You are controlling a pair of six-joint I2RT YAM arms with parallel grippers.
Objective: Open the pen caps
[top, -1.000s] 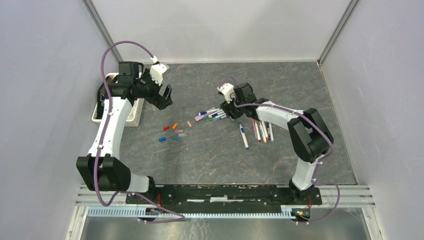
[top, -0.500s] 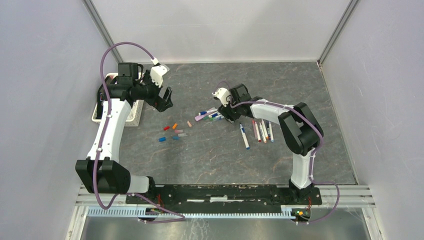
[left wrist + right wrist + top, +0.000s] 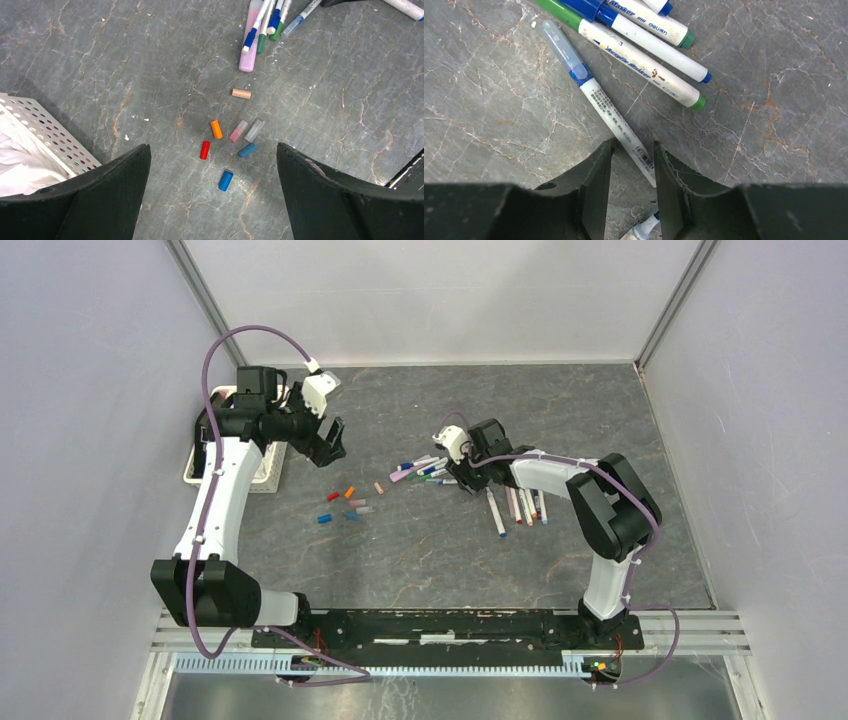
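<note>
Grey marbled table (image 3: 420, 560), and the loose pen caps (image 3: 238, 131) lie scattered at the middle left of the top view. In the left wrist view a peach cap (image 3: 241, 93) sits uppermost, then orange (image 3: 216, 129), red (image 3: 204, 149), pink, a clear one and two blue. The left gripper (image 3: 212, 146) hangs high behind them, jaws spread wide and holding nothing, with the caps framed between its two black fingers (image 3: 115, 190). A white perforated basket (image 3: 50, 132) with white cloth in it sits at that view's lower left edge.

Right of centre in the top view, the right gripper (image 3: 633, 145) is down at the table by the marker pile (image 3: 425, 468). Its fingers stand close on either side of a white marker barrel (image 3: 611, 115). The barrel carries a clear cap (image 3: 563, 47) over a blue collar and points to the upper left of the right wrist view. The fingers merely flank the barrel and do not pinch it yet. More white markers (image 3: 649, 62), green and blue ended, lie just above.
</note>
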